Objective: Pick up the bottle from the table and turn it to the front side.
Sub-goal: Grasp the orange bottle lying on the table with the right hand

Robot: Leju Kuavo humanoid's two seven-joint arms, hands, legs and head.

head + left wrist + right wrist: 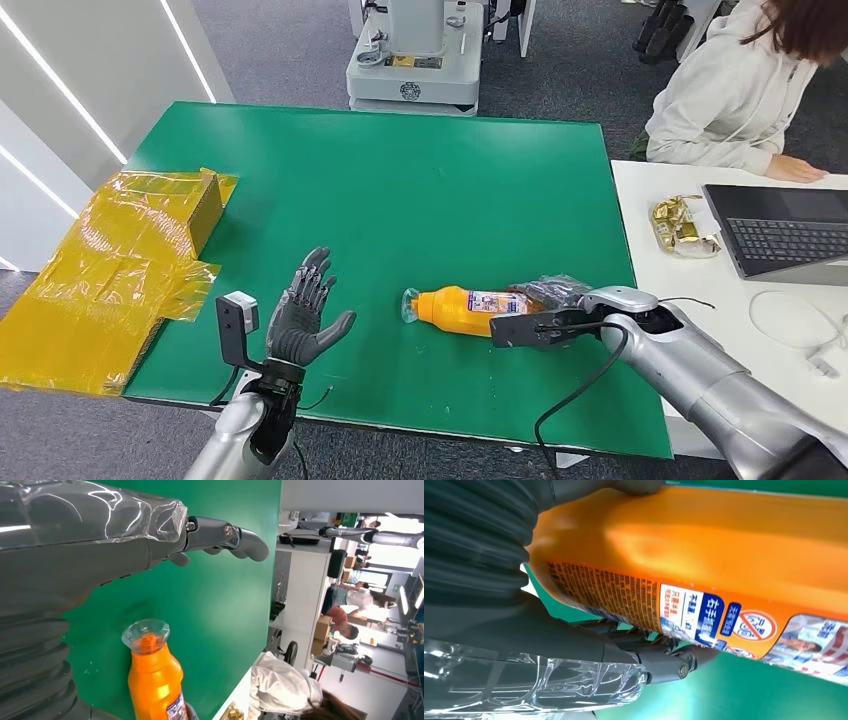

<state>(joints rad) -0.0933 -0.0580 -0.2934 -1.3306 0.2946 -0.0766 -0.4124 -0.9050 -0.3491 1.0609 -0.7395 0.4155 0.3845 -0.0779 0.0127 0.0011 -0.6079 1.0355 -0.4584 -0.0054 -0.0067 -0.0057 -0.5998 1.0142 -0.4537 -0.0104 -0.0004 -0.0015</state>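
While your right hand [556, 312] grips the orange bottle [462, 309] lying ctr-right on the green table [400, 180], left hand [305, 315] hovers open, fingers spread.

A green bench [400, 200] fills the middle of the head view. A yellow plastic-wrapped box [110, 270] overhangs its left edge. Just beside it on the right stands a white desk [700, 300] with a dark laptop [785, 235], a gold wrapper [683, 225] and a white cable [800, 325]. A person [740, 85] in a pale hoodie sits at the desk's far end, one hand on its top. The floor [290, 50] is grey carpet. A white wall [80, 70] with lit strips runs along the left. Beyond the bench stands a grey machine base [415, 65]. The left wrist view shows a bright room with more people [350, 615] at a distance
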